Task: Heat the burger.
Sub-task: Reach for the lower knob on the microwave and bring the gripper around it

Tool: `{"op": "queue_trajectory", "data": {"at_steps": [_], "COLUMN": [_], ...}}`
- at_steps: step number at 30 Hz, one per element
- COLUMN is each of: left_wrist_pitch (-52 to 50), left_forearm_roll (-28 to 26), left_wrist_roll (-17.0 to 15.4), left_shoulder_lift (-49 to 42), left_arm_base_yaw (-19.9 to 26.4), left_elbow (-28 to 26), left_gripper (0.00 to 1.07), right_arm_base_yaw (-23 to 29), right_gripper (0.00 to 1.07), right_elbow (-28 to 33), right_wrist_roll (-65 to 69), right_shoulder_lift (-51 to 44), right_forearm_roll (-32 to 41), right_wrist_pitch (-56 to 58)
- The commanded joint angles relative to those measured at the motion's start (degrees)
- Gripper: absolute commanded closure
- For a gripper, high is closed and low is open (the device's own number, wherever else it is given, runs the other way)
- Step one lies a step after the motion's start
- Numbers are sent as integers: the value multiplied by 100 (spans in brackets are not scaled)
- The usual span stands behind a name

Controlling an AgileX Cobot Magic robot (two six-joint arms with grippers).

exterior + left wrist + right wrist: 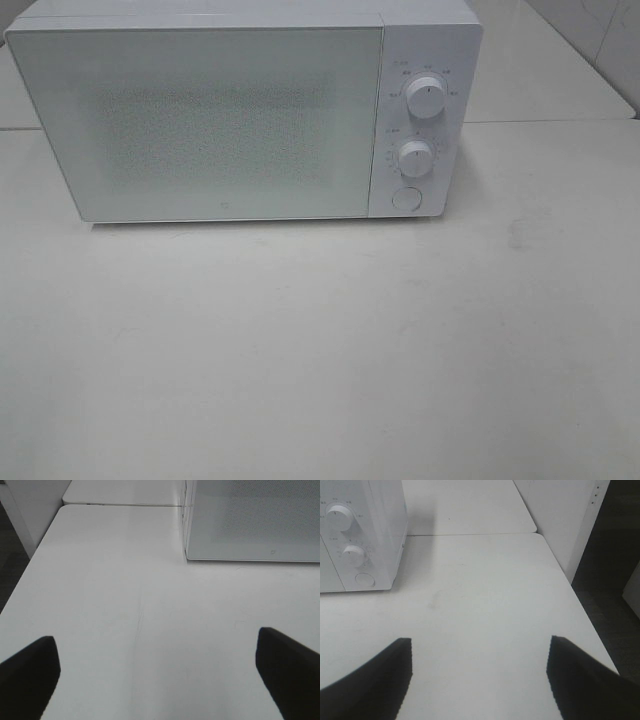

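The burger is out of view in every frame. A white microwave (240, 110) stands at the back of the white table (320, 350) with its door shut; two round knobs (425, 100) and a round button (406, 197) sit on its right panel. Neither arm shows in the exterior high view. My left gripper (157, 672) is open over bare table, in front of the microwave's (255, 520) left corner, nothing between its fingers. Over the table to the right of the microwave (360, 535), my right gripper (479, 672) also stands open and holds nothing.
The table's left edge (25, 580) drops to a dark floor. Its right edge (570, 585) runs beside a white wall panel (565, 520). A second white tabletop (470, 505) adjoins at the back.
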Motion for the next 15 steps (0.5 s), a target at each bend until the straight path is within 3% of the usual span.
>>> {"op": "queue_trajectory", "data": {"at_steps": [1, 9, 15], "left_wrist_pitch": [-46, -46, -46], "left_forearm_roll": [-11, -11, -11], "left_wrist_roll": [-6, -6, -6], "left_shoulder_lift": [-143, -143, -143], "left_arm_base_yaw": [23, 23, 23], "left_elbow": [23, 23, 23], "left_gripper": [6, 6, 6], "right_arm_base_yaw": [-40, -40, -40], "right_gripper": [31, 31, 30], "right_elbow": [-46, -46, -46], "right_wrist_roll": [52, 52, 63], "right_shoulder_lift": [120, 1427, 1908], "right_forearm_roll": [-63, -63, -29], "right_wrist_pitch": [-155, -1226, -1644]}}
